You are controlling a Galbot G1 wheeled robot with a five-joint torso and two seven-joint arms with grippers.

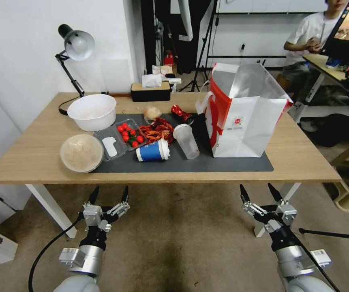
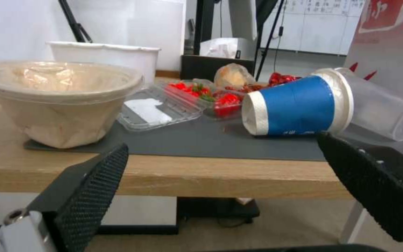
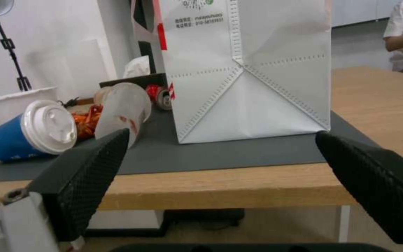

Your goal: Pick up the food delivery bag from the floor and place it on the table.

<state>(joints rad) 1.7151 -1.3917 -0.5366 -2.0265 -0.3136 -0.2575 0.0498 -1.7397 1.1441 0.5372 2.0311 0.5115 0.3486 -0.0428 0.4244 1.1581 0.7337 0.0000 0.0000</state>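
Head view shows the food delivery bag [image 1: 243, 117] standing upright on the dark grey mat [image 1: 223, 162] that covers the middle of the table [image 1: 32, 154], toward the mat's right end. The bag is stiff white paper-like sheet with a red side panel, a crinkled silver foil lining at its open mouth and a small round red logo on its face. Rows of stitch-like perforations run across its base folds in the right wrist view [image 3: 248, 77], and small printed text sits near its top, too fine to read with confidence.

The table top is light wood grain on white angled legs, over the worn beige floor [image 1: 174, 243].

On the mat lie one blue paper cup [image 1: 153, 151] with a white lid, tipped on its side, and one clear plastic cup [image 1: 186, 140], also on its side just beside it. One clear hinged tray [image 1: 121, 138] holds small red tomatoes. One lidded pale fibre bowl [image 1: 81, 153] and one round white bowl [image 1: 92, 112] stand at the left.

Both arms are low in front of the table's near edge, well apart from the bag. The left gripper [image 1: 108, 194] has its two black, cross-hatched fingers [image 2: 94, 182] spread wide with nothing between them. The right gripper [image 1: 260, 193] is likewise spread wide and empty.
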